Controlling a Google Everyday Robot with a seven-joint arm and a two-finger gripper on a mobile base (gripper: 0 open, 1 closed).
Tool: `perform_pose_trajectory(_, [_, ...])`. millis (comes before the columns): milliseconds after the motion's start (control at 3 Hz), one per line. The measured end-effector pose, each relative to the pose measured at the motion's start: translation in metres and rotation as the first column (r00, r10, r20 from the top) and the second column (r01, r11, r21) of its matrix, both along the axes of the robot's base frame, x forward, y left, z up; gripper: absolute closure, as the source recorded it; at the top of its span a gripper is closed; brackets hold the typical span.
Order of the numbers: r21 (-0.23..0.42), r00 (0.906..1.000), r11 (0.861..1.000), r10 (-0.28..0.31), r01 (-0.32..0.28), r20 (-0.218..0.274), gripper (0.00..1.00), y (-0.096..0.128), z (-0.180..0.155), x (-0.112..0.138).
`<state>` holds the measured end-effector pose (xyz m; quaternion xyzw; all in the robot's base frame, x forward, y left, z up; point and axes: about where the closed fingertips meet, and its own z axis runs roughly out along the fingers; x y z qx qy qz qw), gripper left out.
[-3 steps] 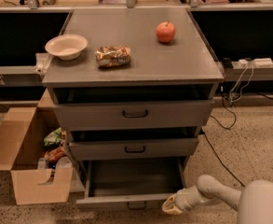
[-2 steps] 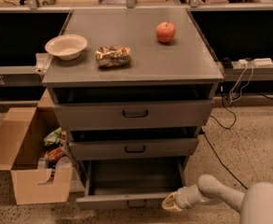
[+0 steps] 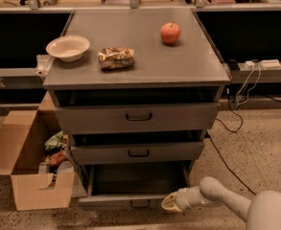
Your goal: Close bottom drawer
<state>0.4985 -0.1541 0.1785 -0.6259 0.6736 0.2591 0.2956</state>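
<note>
Three drawers stand open in the grey cabinet (image 3: 145, 56); the bottom drawer (image 3: 135, 178) is lowest and pulled out the farthest. The closing push seems about to begin — the gripper (image 3: 170, 202) is at the right end of its front panel (image 3: 111, 200), clenched shut. Next it must press straight inward. The arm (image 3: 216, 193) reaches in low from the bottom right corner.
</note>
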Motion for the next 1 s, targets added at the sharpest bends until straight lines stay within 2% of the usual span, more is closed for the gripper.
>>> perform_pose_trajectory(333, [0.004,0.9993,1.000,0.007,-0.007,0.036,1.00,0.003,0.001,0.009])
perform_pose_trajectory(1000, [0.002,0.9947,1.000,-0.022,0.022,0.100,1.00,-0.005,0.004,0.042])
